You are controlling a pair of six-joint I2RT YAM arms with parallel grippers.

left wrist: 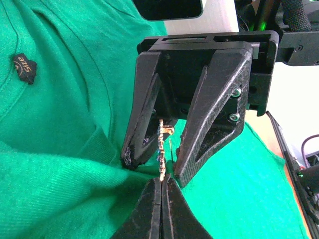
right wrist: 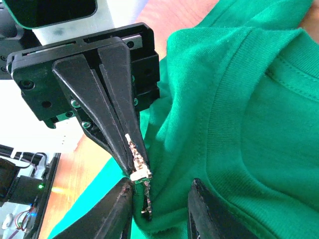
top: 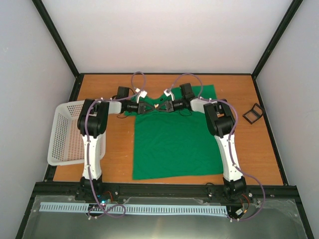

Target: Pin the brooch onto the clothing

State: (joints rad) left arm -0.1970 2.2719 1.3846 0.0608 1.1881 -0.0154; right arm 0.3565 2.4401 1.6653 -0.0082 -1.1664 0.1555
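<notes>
The green T-shirt (top: 172, 144) lies flat on the wooden table with its collar at the far end. Both grippers meet tip to tip over the collar. My left gripper (top: 147, 107) is shut on the small silvery brooch (left wrist: 162, 144) and holds it edge-on against the fabric (left wrist: 60, 139). In the right wrist view the brooch (right wrist: 137, 158) sits at the left gripper's tips (right wrist: 130, 167). My right gripper (right wrist: 159, 211) is open, its fingers astride a raised fold of shirt (right wrist: 249, 124) just under the brooch. It also shows open in the left wrist view (left wrist: 154, 167).
A white mesh basket (top: 65, 134) stands at the table's left edge. A small black square box (top: 253, 113) lies at the right, beyond the shirt. A black label (left wrist: 25, 67) sits inside the shirt's neck. White walls close in the table.
</notes>
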